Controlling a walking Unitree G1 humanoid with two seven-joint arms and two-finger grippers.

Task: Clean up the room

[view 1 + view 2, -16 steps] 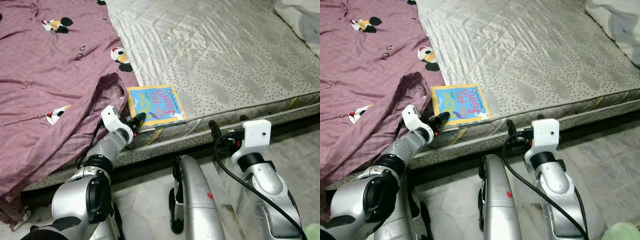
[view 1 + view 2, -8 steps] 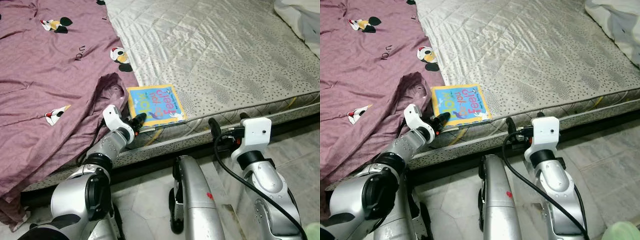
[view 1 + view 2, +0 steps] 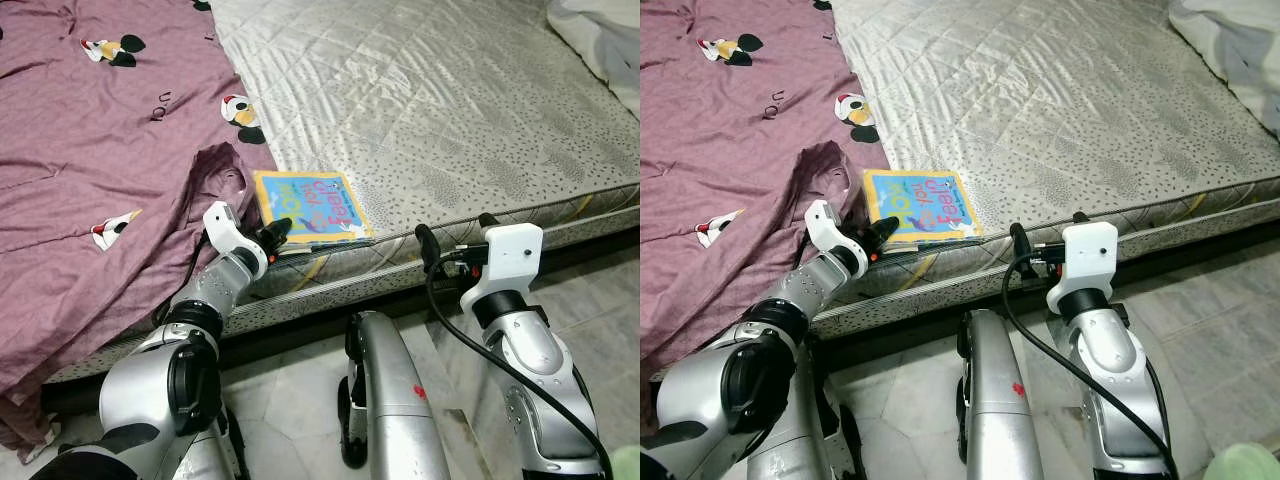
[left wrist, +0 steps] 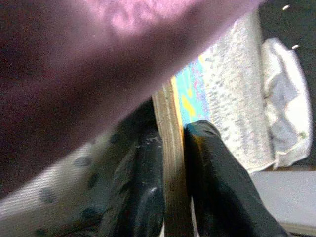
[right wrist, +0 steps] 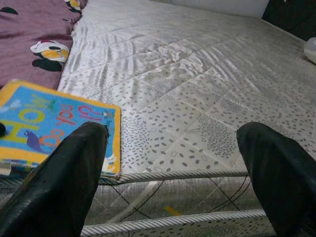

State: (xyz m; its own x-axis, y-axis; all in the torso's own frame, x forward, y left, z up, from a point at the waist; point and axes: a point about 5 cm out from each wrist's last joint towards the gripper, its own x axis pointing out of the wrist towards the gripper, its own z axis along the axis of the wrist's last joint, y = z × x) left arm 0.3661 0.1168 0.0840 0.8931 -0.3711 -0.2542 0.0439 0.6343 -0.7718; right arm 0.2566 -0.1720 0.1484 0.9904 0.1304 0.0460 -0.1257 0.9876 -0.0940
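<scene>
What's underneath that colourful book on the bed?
The book lies on the quilted mattress near its edge, beside the purple sheet. The left gripper pinches its near corner. Whatever is directly beneath the cover is hidden.

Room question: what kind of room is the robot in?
Most likely a bedroom. A bare quilted mattress lies low over a tiled floor, with a purple cartoon-print sheet and a picture book on it.
</scene>
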